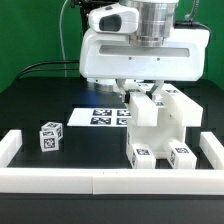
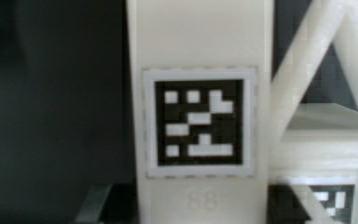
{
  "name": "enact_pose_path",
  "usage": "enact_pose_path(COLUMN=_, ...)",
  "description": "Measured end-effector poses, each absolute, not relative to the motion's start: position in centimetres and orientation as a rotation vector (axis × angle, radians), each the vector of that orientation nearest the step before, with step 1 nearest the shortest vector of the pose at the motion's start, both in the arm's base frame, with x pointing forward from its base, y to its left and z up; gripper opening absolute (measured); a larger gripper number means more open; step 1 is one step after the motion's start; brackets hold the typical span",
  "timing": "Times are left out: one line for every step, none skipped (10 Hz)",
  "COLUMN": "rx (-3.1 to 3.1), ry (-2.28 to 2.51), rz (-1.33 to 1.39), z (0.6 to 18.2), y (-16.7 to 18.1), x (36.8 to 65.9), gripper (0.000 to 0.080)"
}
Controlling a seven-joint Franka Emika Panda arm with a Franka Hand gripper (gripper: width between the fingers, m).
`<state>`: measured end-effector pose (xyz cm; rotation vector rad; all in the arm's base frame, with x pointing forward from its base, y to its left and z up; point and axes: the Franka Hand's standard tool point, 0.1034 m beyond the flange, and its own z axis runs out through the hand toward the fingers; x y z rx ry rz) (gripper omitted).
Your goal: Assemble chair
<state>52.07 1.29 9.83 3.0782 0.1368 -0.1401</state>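
The chair [image 1: 157, 128] is only partly built. It stands on the black tabletop [image 1: 40, 108] toward the exterior view's right, inside the low white border rails [image 1: 95, 181], and close to the near rail. It is a blocky white body made of flat panels. At its near side it has two low ends, and each of them shows a black-and-white tag.

I hang directly above its far upper part, and my jaws reach down to the level beam there. In the exterior view the tips seem to be at the two sides of this beam, but the white parts run together; the jaws grip it. In the wrist view the level beam [image 2: 197, 50] fills the middle, very close, with one square tag [image 2: 202, 122] on its face. Beside it there is a white part with slanted bars [image 2: 322, 95].

Just behind the chair, and partly hidden by it, the marker board [image 1: 100, 117] lies flat on the tabletop. Toward the exterior view's left, well apart from the chair, a small loose block [image 1: 50, 137] sits alone with tags on its visible faces. A side rail closes each end of the tabletop. Above everything is the wide white housing [image 1: 140, 52] of my arm, and behind it a green wall [image 1: 25, 35].
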Motion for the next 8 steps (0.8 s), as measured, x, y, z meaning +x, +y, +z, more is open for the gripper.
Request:
enact_pose_path(rx=3.076, ry=0.137, rz=-0.112, z=9.84, y=1.26, x=52.49, gripper=0.0287)
enact_pose_path(rx=3.074, ry=0.139, rz=-0.096, z=9.87, y=1.3, x=52.75, gripper=0.0287)
enact_pose_path(rx=3.074, ry=0.141, rz=-0.094, z=9.91, y=1.43, x=52.83, gripper=0.0296)
enact_pose_path(rx=3.073, ry=0.142, rz=-0.092, z=9.95, y=1.44, x=52.9, gripper=0.0296)
enact_pose_path(rx=3.072, ry=0.137, rz=-0.088, z=9.97, y=1.58, x=53.0, gripper=0.0527)
enact_pose_path(rx=3.07, ry=0.133, rz=-0.083, z=10.01, y=1.83, x=53.1, gripper=0.0527)
enact_pose_path(rx=3.071, ry=0.129, rz=-0.082, z=10.01, y=1.72, x=53.11, gripper=0.062)
enact_pose_path(rx=3.071, ry=0.127, rz=-0.082, z=10.02, y=1.65, x=53.12, gripper=0.062)
